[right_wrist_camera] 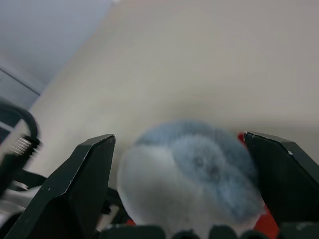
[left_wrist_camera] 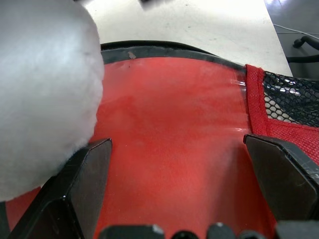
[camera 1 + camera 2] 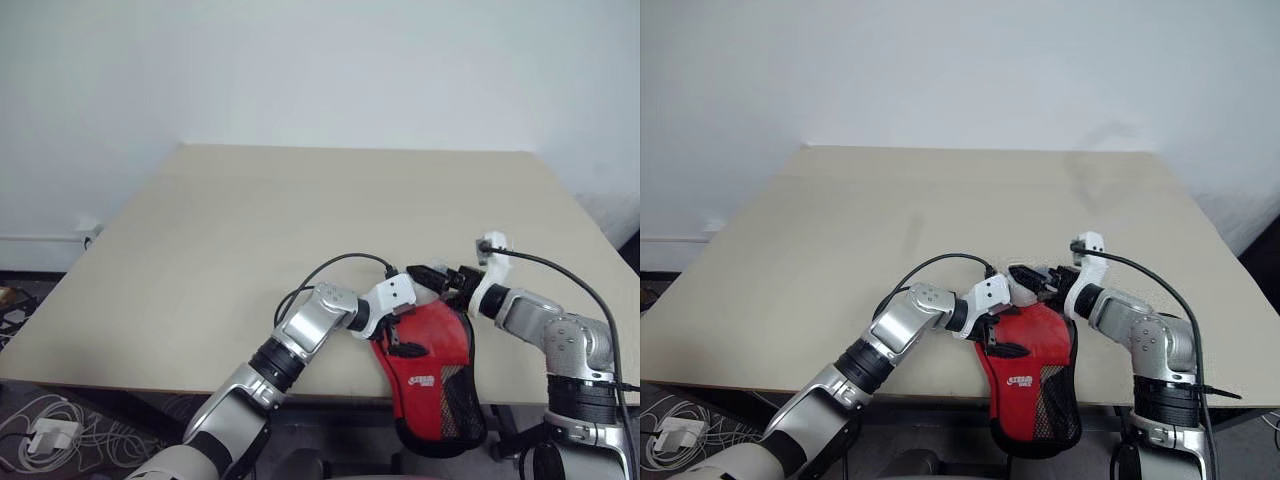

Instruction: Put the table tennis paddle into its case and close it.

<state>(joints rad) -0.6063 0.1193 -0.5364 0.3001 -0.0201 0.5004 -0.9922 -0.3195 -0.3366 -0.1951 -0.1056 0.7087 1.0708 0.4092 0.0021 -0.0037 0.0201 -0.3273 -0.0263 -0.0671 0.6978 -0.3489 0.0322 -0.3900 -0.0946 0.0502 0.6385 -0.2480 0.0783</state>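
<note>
Gaping wide, the left gripper [image 2: 177, 191] has its two black fingers [image 2: 82, 189] spread far apart, one to each side of the red face of the case [image 3: 432, 375]; the left wrist view does not settle whether they press on it. In the head views this gripper sits at the upper left part of the case, the arm reaching in from the lower left with the elbow bent and the wrist turned toward the robot's right, angled downward.

The right gripper [image 3: 432, 275] is likewise spread wide, its fingers [image 1: 82, 191] apart with nothing pinched between them. It points leftward just above the top of the case, close to the left wrist, and a fluffy grey-white ball sits between its fingers in the right wrist view. The right arm comes in from the lower right, forearm roughly level, with a black cable looping off its wrist.

The case lies at the near edge of the beige table [image 3: 300, 220], its lower part hanging past the edge. A white logo [image 3: 422, 381] is printed low on its red fabric; the letters are too small to read. Black mesh [image 2: 294, 102] covers the portion beside the logo, and black trim runs around the outline. Through the clear side a smooth red surface shows; whether that is the table tennis paddle cannot be told.
</note>
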